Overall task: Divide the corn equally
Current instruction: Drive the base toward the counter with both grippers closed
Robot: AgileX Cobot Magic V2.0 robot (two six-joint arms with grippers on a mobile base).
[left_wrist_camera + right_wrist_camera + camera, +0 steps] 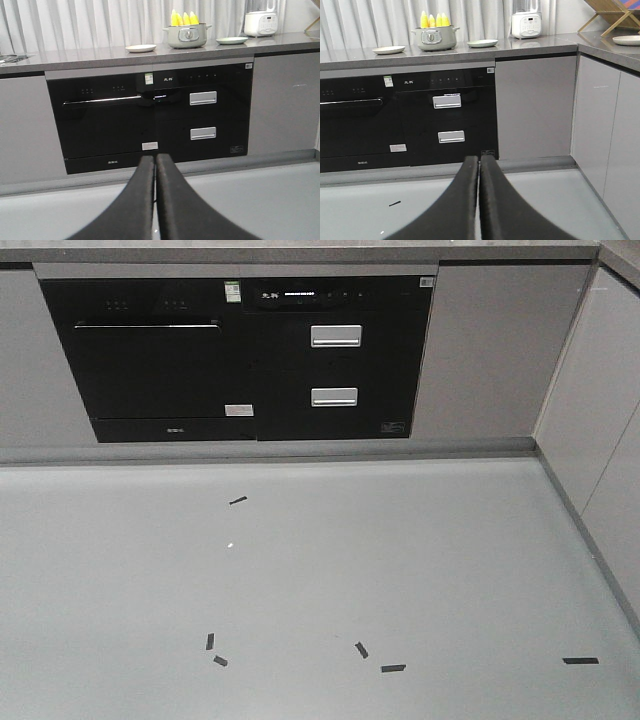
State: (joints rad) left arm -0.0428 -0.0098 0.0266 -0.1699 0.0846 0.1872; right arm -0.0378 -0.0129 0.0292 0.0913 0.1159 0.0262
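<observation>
Yellow corn cobs stand upright in a grey-green pot on the countertop; the same corn and pot show in the right wrist view. A pale plate sits on each side of the pot: one left, one right. My left gripper is shut and empty, at about countertop height, far in front of the counter. My right gripper is likewise shut and empty. Neither gripper nor the corn appears in the front view.
Black built-in appliances with two silver drawer handles fill the cabinet front. A white cooker stands further right on the counter. Cabinets turn a corner on the right. Several black tape marks lie on the grey floor.
</observation>
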